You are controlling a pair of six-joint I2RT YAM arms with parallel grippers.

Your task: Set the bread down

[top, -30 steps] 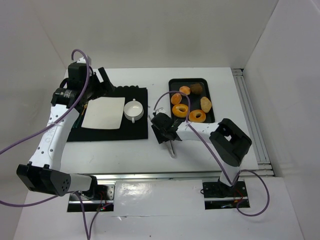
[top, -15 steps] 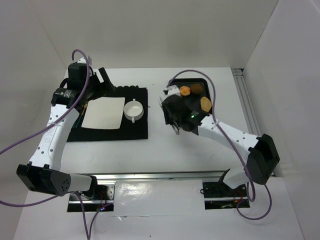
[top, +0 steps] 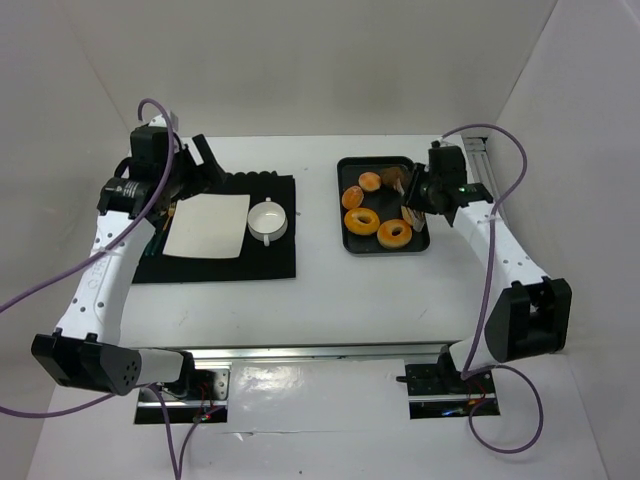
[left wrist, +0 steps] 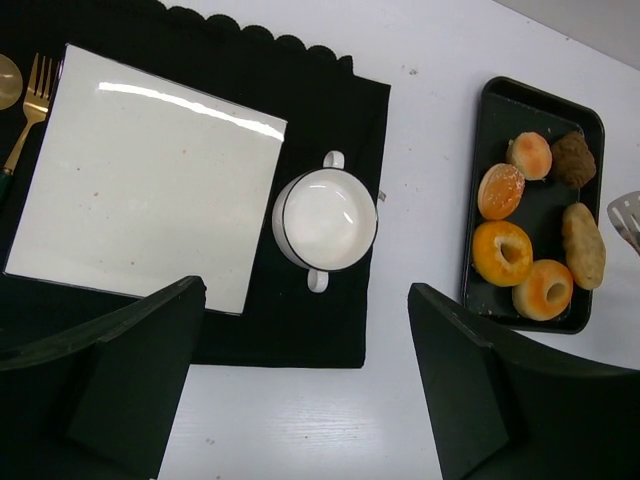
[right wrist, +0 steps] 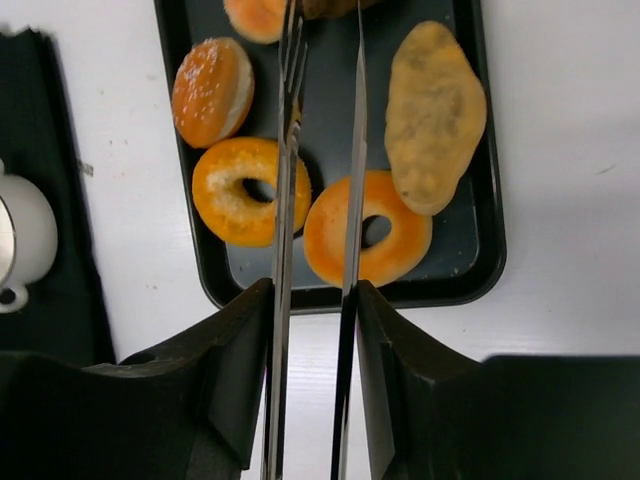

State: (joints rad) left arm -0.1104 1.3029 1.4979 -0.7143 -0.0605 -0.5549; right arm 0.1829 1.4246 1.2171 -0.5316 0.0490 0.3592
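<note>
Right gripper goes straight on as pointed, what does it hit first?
The right gripper leads with its tongs, tips over the far end of the tray: likely the round bun there, else tray floor. Depth unclear.

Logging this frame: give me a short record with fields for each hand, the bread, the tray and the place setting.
left hand: open, empty, above the placemat
right hand: shut on tongs, held over the tray
bread: six pieces, all in the tray
plate: white, square, bare, on the placemat
bowl: white, empty, on the placemat right of the plate
fork: on the placemat left of the plate
task state: no bread on the plate yet
</note>
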